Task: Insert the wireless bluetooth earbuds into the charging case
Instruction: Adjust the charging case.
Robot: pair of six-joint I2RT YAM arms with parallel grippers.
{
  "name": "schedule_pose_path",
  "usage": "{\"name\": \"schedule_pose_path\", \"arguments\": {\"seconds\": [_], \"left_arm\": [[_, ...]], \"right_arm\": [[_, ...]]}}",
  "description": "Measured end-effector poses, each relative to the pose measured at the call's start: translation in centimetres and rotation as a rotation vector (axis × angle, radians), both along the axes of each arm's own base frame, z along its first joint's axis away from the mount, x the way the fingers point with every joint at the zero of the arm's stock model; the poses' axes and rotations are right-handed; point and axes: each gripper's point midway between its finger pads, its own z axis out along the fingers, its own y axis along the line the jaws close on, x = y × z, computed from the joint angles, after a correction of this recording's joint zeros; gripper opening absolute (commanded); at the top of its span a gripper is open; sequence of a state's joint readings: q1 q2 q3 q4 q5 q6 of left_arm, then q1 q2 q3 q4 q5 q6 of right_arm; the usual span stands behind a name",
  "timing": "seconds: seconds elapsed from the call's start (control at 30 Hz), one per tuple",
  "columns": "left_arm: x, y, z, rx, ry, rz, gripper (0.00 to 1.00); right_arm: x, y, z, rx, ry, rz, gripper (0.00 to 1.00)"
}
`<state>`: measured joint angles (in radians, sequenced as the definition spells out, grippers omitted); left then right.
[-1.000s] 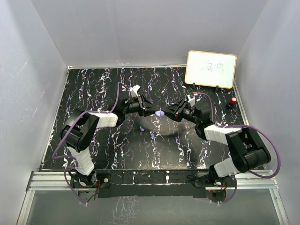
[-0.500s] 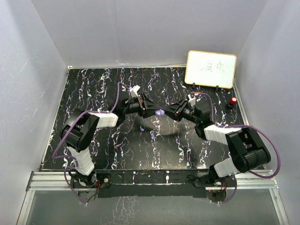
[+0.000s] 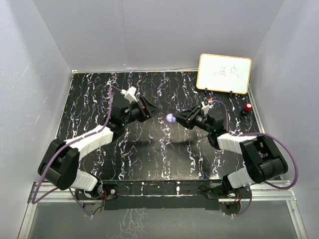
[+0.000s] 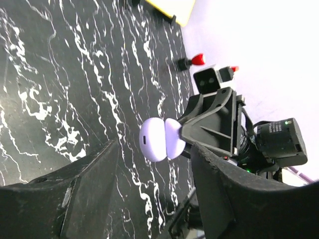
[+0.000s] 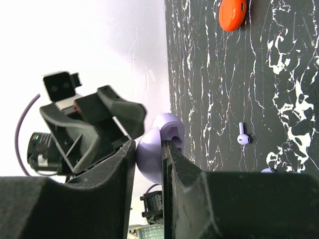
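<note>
top view: my right gripper (image 3: 182, 118) pinches the one purple charging case (image 3: 171, 118) above the table (image 3: 99, 99); my left gripper (image 3: 145, 108) stands open and empty, apart from it. two tiny purple earbuds (image 3: 151, 137) lie on the table nearer me

left wrist: the case (image 4: 159, 139) hangs open beyond my spread fingers (image 4: 89, 189)

right wrist: the case (image 5: 154, 149) sits between my fingers (image 5: 189, 189); one of the earbuds (image 5: 242, 135) lies on the table

Bright, even light; wrist views' walls overexposed.
</note>
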<state>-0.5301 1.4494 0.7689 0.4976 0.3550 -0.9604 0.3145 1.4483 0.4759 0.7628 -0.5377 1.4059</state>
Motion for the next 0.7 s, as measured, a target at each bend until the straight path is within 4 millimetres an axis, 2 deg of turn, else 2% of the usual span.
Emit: {"name": "schedule_pose_path", "arguments": {"seconds": [0.07, 0.13, 0.27, 0.43, 0.7], "left_arm": [[0.0, 0.6, 1.3, 0.019, -0.066, 0.047, 0.53], [-0.3, 1.1, 1.7, 0.043, -0.11, 0.09, 0.5], [-1.2, 1.4, -0.4, 0.126, -0.141, 0.145, 0.44], [-2.3, 0.5, -2.7, 0.217, -0.189, 0.175, 0.42], [-2.1, -0.8, -2.1, 0.213, -0.277, 0.264, 0.43]], "right_arm": [[0.1, -0.1, 0.0, 0.004, 0.005, -0.009, 0.11], [0.3, -0.2, 0.0, 0.007, 0.009, -0.019, 0.11], [0.4, -0.2, 0.1, 0.015, 0.019, -0.03, 0.11], [0.7, -0.4, 0.2, 0.027, 0.033, -0.052, 0.11], [1.1, -0.6, 0.3, 0.047, 0.055, -0.08, 0.1]]}}
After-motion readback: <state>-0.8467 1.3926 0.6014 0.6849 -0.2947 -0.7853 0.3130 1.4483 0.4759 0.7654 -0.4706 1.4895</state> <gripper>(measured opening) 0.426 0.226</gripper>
